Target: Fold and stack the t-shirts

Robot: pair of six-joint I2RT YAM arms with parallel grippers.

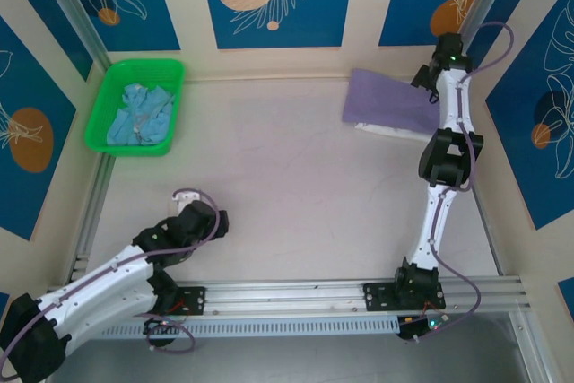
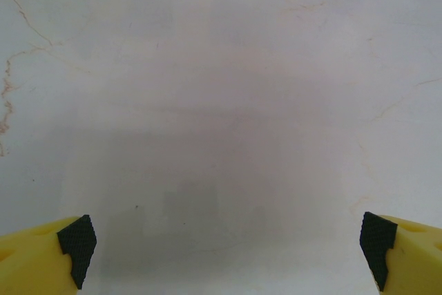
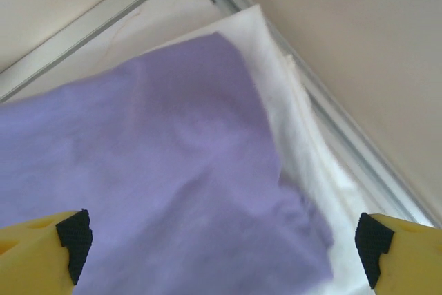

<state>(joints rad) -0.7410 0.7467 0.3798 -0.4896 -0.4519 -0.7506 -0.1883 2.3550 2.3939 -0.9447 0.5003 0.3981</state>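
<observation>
A folded lavender-purple t-shirt (image 1: 387, 100) lies at the table's back right, on top of a folded white t-shirt (image 1: 386, 130) whose edge peeks out beneath it. In the right wrist view the purple shirt (image 3: 159, 170) covers most of the white one (image 3: 304, 150). My right gripper (image 1: 421, 76) hovers open over the stack's far right end, its yellow fingers (image 3: 394, 250) spread wide with nothing between them. A light blue t-shirt (image 1: 137, 116) lies crumpled in the green basket (image 1: 107, 103). My left gripper (image 1: 218, 220) is open above bare table near the front left.
The green basket sits at the back left corner. Metal frame posts (image 1: 63, 2) and patterned blue walls close in the table on three sides. An aluminium rail (image 1: 296, 293) runs along the near edge between the arm bases.
</observation>
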